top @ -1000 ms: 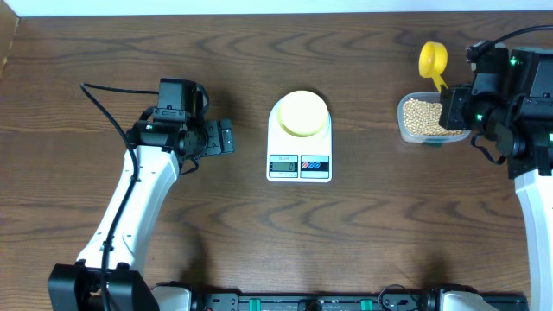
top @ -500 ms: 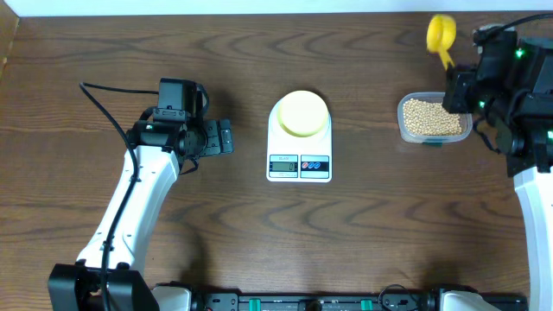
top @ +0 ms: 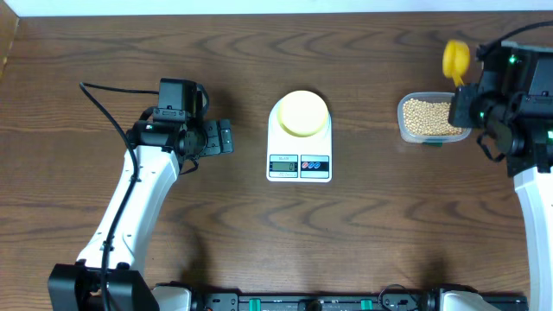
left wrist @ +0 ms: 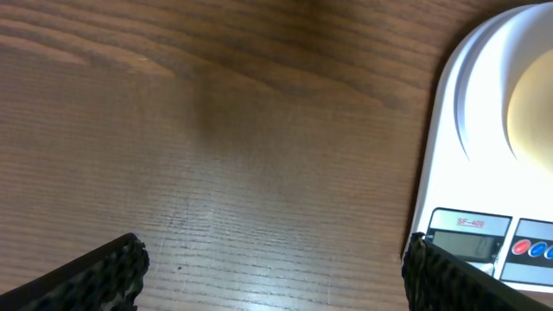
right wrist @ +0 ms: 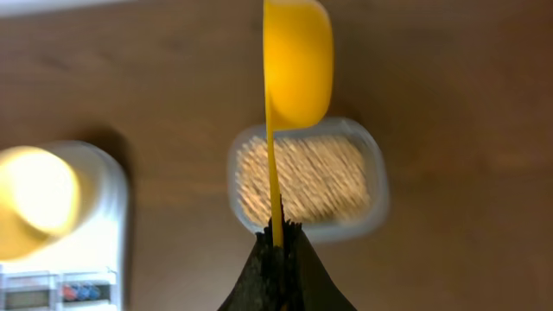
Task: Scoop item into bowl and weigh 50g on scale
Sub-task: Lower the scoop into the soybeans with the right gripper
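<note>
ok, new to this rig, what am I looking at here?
Two robot arms at a wooden table, each ending in a two-finger gripper. One picture is from a fixed camera overhead; the other two come from a camera on each wrist. In the middle sits a white scale with a pale yellow bowl on it. To the robot's right, a clear tub holds the beans. The right gripper is shut on the handle of a yellow scoop, held up near the tub. The left gripper is open and empty, beside the scale.
</note>
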Robot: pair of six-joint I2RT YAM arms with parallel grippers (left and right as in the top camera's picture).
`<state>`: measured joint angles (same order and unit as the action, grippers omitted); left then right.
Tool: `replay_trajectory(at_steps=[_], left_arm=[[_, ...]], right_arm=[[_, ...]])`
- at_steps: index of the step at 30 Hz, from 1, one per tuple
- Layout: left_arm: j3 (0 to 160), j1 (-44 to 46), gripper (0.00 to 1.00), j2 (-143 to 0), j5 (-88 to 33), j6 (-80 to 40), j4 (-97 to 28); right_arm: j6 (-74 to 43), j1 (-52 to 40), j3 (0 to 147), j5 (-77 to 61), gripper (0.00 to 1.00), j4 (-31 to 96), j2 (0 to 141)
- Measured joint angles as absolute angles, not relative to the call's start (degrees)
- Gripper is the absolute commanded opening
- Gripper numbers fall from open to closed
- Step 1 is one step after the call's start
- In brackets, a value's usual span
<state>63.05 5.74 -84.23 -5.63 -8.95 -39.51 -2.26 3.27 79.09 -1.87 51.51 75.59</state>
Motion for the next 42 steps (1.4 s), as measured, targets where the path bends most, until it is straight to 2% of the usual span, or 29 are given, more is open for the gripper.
replay_trajectory(at_steps=[6, 15, 42], left_arm=[[63.05, 5.74, 0.97, -84.23, -5.63, -8.95, -39.53], [63.05, 5.74, 0.97, -84.23, -5.63, -8.95, -39.55], [63.05, 5.74, 0.97, -84.23, -5.63, -8.95, -39.62]], right_arm=[[-2.26, 3.27, 79.09, 3.68, 0.01, 58.39, 75.59], [-2.26, 3.27, 76.82, 6.28, 0.02, 58.00, 75.59], [-3.46, 3.27, 53.78, 1.04, 0.01, 33.82, 75.92]])
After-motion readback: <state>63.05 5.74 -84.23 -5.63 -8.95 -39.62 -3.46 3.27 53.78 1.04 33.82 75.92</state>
